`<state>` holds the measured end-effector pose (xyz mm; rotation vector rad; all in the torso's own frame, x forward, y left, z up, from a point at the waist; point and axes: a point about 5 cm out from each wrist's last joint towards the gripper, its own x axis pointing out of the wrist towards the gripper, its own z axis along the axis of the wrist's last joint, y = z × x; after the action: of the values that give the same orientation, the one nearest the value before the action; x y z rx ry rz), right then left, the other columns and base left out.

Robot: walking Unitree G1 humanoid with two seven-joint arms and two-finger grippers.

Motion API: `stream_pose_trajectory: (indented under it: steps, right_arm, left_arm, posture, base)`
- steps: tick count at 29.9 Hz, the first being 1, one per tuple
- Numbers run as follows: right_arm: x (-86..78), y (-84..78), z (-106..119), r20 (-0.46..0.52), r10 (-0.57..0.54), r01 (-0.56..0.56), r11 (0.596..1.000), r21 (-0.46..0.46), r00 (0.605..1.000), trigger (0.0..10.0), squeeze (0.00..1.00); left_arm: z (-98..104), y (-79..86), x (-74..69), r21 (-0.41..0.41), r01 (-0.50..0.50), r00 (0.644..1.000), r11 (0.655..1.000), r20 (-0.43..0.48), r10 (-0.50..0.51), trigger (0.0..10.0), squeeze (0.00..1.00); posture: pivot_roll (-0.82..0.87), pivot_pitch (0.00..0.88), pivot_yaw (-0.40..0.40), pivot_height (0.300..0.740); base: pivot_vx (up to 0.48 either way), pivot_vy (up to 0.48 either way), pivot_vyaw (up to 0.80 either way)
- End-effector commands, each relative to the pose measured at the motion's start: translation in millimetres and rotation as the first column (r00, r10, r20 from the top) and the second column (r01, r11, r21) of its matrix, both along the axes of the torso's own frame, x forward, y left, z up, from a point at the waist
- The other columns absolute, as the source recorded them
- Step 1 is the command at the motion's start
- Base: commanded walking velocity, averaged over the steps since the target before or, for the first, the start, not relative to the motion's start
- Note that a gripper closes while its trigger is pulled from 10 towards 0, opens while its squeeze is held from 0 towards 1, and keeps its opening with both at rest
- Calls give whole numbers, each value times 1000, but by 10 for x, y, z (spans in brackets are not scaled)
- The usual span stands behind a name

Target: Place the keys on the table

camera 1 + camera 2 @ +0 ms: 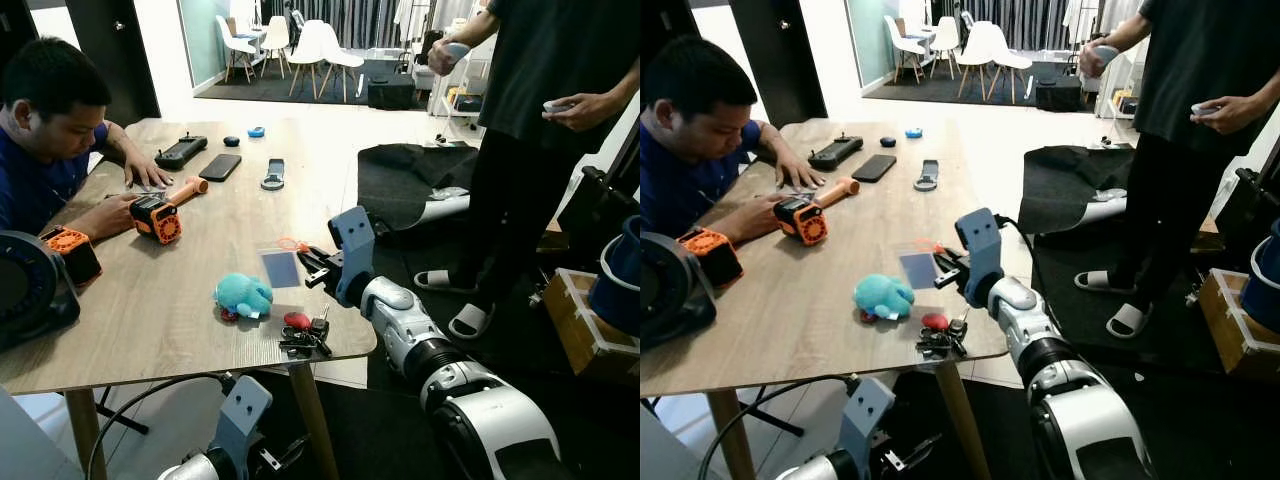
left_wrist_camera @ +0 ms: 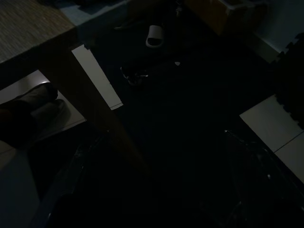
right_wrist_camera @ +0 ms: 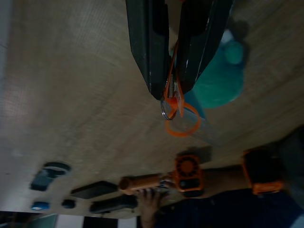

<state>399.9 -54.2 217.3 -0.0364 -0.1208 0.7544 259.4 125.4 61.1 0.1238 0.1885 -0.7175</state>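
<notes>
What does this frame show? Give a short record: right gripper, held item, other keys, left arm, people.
Right gripper: over the table, jaws shut on the orange key ring
Held item: ring with a clear tag; contact with table unclear
Other keys: key bunch lying near the table's front edge, beside the teal plush toy
Left arm: idle in front of the table edge
People: one seated person, one standing person

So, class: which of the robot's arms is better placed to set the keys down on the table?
The right. Its gripper is over the table, fingers shut on the key ring; the left gripper is off the table's front edge.
</notes>
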Motion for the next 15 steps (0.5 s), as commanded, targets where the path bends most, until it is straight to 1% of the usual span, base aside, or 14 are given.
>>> stream_pose_trajectory:
  steps: [1, 2, 3, 4, 6, 7, 9, 11, 15]
  right_arm:
    - [-26, 116, 38, -5, 75, -75, 997, 7, 997, 10000, 0]
    - [-45, 160, 39, -5, 112, -112, 994, 5, 994, 10000, 0]
    - [-81, 226, 17, -11, 173, -173, 985, -5, 985, 10000, 0]
    - [-81, 226, 17, -11, 173, -173, 985, -5, 985, 10000, 0]
    - [-126, 282, -56, -26, 234, -235, 971, -50, 972, 10000, 0]
    - [-126, 282, -56, -26, 234, -235, 971, -50, 972, 10000, 0]
    - [-158, 310, -123, -39, 265, -267, 959, -93, 964, 10000, 0]
    - [-169, 317, -170, -46, 265, -268, 956, -121, 963, 10000, 0]
    - [-155, 294, -184, -51, 235, -240, 963, -121, 971, 10000, 0]
  left_arm:
    - [-21, 30, -31, 15, -7, 1000, 1000, -15, 7, 10000, 0]
    - [-16, 27, -29, 15, -9, 1000, 1000, -14, 9, 10000, 0]
    - [-10, 23, -31, 15, -12, 1000, 1000, -15, 12, 10000, 0]
    - [-10, 23, -31, 15, -12, 1000, 1000, -15, 12, 10000, 0]
    - [-8, 20, -35, 15, -13, 1000, 1000, -17, 13, 10000, 0]
    - [-8, 20, -35, 15, -13, 1000, 1000, -17, 13, 10000, 0]
    - [-10, 18, -37, 16, -13, 1000, 1000, -19, 14, 10000, 0]
    - [-12, 15, -38, 16, -14, 1000, 1000, -21, 14, 10000, 0]
    - [-13, 8, -41, 16, -13, 1000, 1000, -23, 13, 10000, 0]
  posture:
    - [69, 160, -13, 740]
    - [69, 160, -13, 740]
    - [68, 160, -14, 740]
    - [68, 160, -14, 740]
    - [66, 159, -16, 740]
    - [66, 159, -16, 740]
    - [67, 158, -17, 740]
    - [67, 158, -17, 740]
    - [66, 158, -16, 740]
  base:
    - [0, 0, 0]
    - [0, 0, 0]
    - [0, 0, 0]
    - [0, 0, 0]
    - [0, 0, 0]
    - [0, 0, 0]
    - [0, 0, 0]
    - [0, 0, 0]
    - [0, 0, 0]
